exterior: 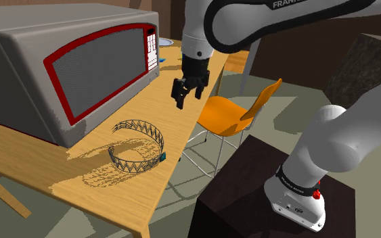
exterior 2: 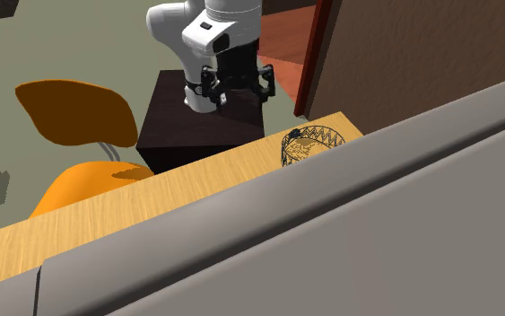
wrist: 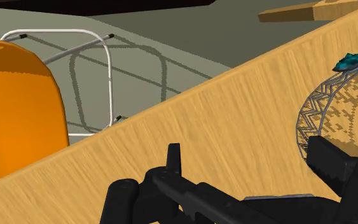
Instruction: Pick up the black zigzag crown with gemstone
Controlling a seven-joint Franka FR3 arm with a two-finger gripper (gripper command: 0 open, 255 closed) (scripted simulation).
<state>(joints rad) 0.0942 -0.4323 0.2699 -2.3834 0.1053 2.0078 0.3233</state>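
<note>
The big grey microwave (exterior: 60, 64) sits on the bench (exterior: 80, 179) and takes up a lot of room. The crown lies just in front of it. If the arm comes down from that side, it could bump the microwave door.

The bench has a long edge, and the crown is near it. A push from the side could slide the crown over the edge and onto the floor.

The orange chair (exterior: 239, 111) stands by that same edge, lower than the bench top. I think a falling crown could land on it or under it, where it is hard to reach.

The gripper (exterior: 190, 99) hangs in the air over the bench edge, off to one side of the crown and not touching it. Its two fingers stand apart, with nothing between them. It must move across and go down. If it goes down too far, the fingers will hit the wood.

The black zigzag crown (exterior: 137, 145) is a thin ring with a big hole in the middle. The fingers could close on the empty hole and catch nothing. The thin band could also slip out or tip over.

The little blue-green gem (wrist: 352, 62) sits on the side nearest the edge. It looks bumpy, so grabbing there may slip.
</note>
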